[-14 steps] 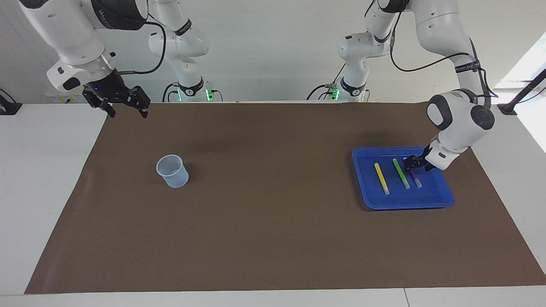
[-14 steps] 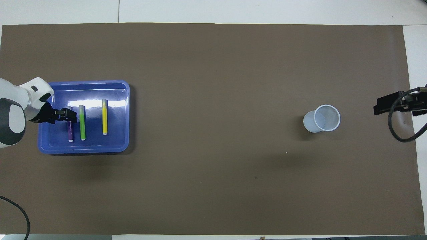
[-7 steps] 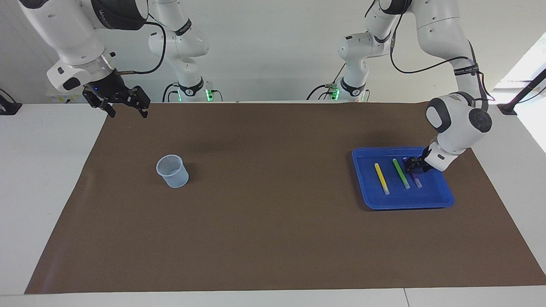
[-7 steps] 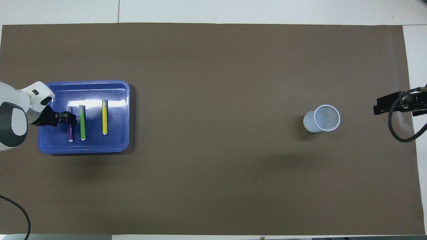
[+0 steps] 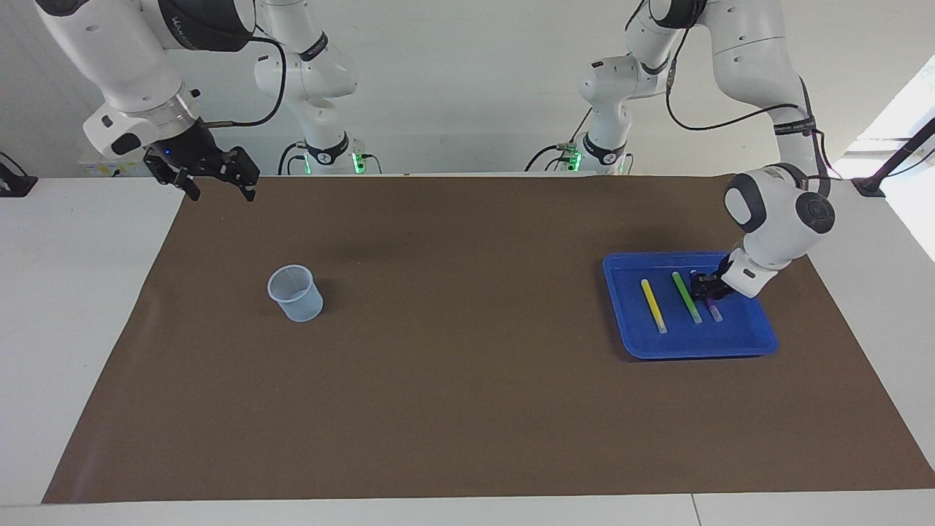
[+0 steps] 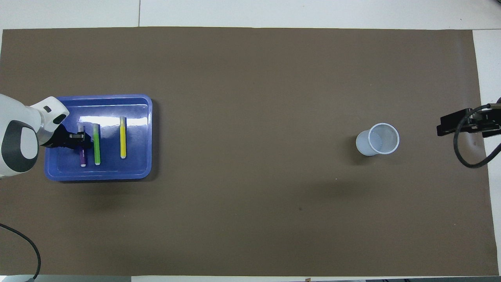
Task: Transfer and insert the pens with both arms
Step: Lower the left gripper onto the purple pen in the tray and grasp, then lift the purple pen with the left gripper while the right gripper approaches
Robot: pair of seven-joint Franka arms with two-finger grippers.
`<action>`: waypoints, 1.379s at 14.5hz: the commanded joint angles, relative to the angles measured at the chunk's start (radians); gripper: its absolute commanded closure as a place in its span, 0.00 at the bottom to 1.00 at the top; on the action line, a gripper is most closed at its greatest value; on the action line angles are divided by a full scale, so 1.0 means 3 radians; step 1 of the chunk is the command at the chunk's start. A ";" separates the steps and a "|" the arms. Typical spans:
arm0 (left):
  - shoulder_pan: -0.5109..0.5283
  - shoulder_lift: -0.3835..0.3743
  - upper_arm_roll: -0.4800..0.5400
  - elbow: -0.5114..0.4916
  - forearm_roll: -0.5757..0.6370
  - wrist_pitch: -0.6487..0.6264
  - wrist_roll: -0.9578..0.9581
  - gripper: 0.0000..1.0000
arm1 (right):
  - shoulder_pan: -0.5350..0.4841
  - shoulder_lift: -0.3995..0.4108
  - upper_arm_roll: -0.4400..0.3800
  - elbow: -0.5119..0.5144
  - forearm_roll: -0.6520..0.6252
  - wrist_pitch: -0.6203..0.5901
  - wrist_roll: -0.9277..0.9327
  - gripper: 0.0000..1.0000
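Three pens lie side by side in a blue tray (image 5: 694,348) (image 6: 98,175) at the left arm's end of the table: a yellow pen (image 5: 653,305) (image 6: 123,137), a green pen (image 5: 687,296) (image 6: 96,145) and a purple pen (image 5: 715,313) (image 6: 82,158). My left gripper (image 5: 703,286) (image 6: 82,138) is down in the tray, closing around the purple pen's middle, and the pen still rests on the tray floor. At the right arm's end, my right gripper (image 5: 220,193) (image 6: 464,124) hangs open and empty above the mat's edge while that arm waits.
A translucent plastic cup (image 5: 294,292) (image 6: 378,139) stands upright on the brown mat (image 5: 453,380), toward the right arm's end. A black cable (image 6: 23,250) lies at the mat's near corner by the left arm.
The left gripper has shifted slightly along the purple pen and is closing on it. The pens, tray, cup and right arm have not moved.
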 commanded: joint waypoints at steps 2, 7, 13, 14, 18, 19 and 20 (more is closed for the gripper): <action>-0.0010 0.0017 -0.0007 -0.0048 -0.0012 0.0098 0.0039 0.92 | 0.0027 -0.0082 0.0023 -0.0096 0.0156 -0.0050 -0.0058 0.00; -0.0015 0.0022 -0.0012 -0.0018 -0.0012 0.0083 0.0034 1.00 | -0.0101 -0.0082 -0.0003 -0.0106 0.0832 -0.0101 -0.0043 0.00; -0.0209 -0.0003 -0.0007 0.0676 -0.0293 -0.0861 -0.0266 1.00 | 0.0032 -0.0143 0.0023 -0.0259 0.1449 0.0026 0.0084 0.00; -0.0281 -0.0023 -0.0012 0.0825 -0.0298 -0.1086 -0.0511 1.00 | 0.0032 -0.0184 0.0023 -0.0336 0.1567 0.0092 0.0166 0.00; -0.0679 -0.0197 -0.0022 0.1331 -0.0506 -0.1879 -0.1916 1.00 | 0.0078 -0.0240 0.0023 -0.0444 0.1722 0.0113 0.0530 0.00; -0.0781 -0.0233 -0.0017 0.1393 -0.0599 -0.1997 -0.2319 1.00 | 0.0099 -0.0251 0.0023 -0.0479 0.1722 0.0129 0.0525 0.00; -0.0884 -0.0299 -0.0022 0.1404 -0.0656 -0.2044 -0.2769 1.00 | 0.0099 -0.0276 0.0028 -0.0520 0.1722 0.0103 0.0530 0.00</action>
